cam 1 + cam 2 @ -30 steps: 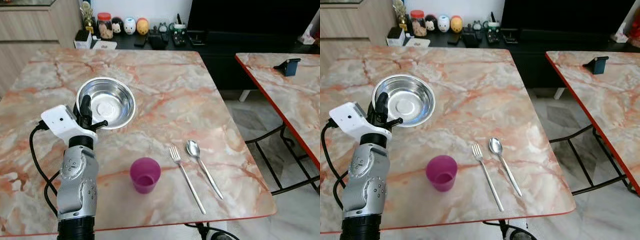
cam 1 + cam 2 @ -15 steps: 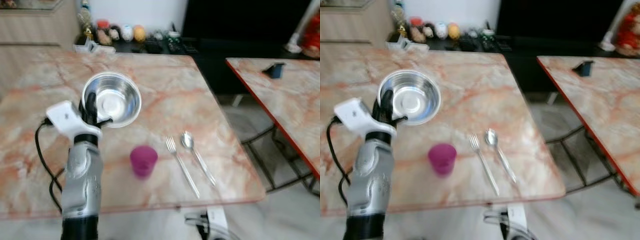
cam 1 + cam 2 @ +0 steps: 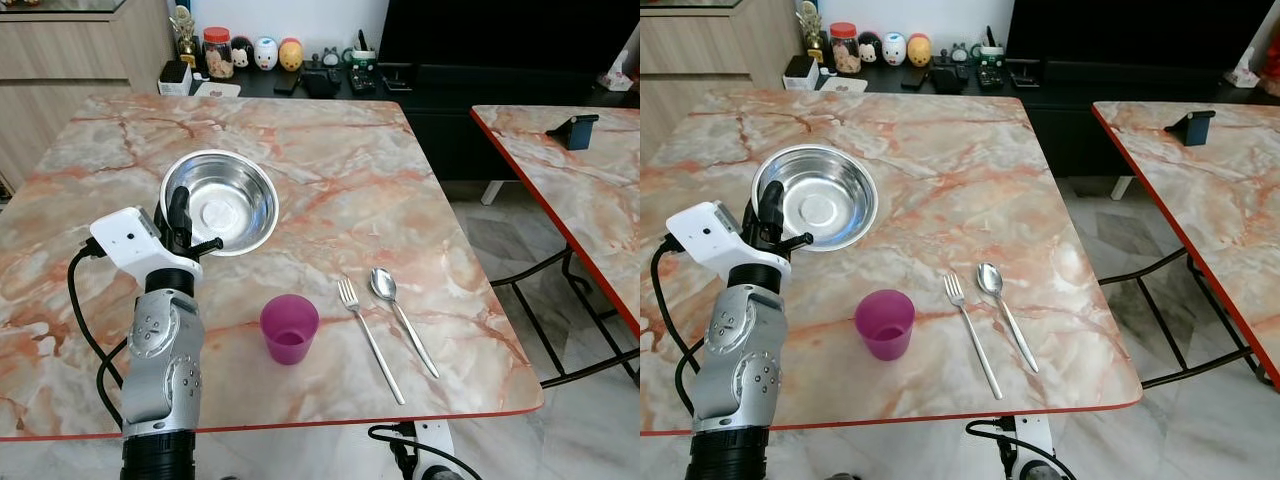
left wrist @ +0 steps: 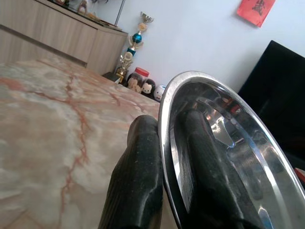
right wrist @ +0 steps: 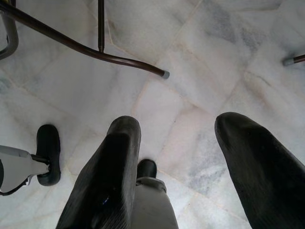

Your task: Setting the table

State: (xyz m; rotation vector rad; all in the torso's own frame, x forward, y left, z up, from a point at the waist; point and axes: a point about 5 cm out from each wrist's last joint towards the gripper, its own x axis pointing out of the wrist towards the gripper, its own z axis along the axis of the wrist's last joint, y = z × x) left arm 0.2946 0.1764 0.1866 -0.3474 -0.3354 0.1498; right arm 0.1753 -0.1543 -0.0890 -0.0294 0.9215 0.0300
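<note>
Steel bowl (image 3: 220,200) is held above the marble tabletop (image 3: 330,160), toward the robot's left and well back from the near edge. The left claw (image 4: 164,157) is closed on the bowl's near rim: the left wrist view shows one black finger (image 4: 138,181) pressed against the outside of the rim and the other lying inside the bowl, with the thin steel edge pinched between them. The silver left arm (image 3: 160,370) rises from the near edge of the tabletop up to that grip.

Nearer the robot stands a purple cup (image 3: 289,328), upright and apart from the bowl. Just to its right lie a fork (image 3: 370,338) and a spoon (image 3: 402,318), side by side and close together, handles pointing toward the near edge.

The right claw (image 5: 190,162) hangs over the pale tiled floor (image 5: 214,62) with its fingers spread wide apart, holding nothing.
</note>
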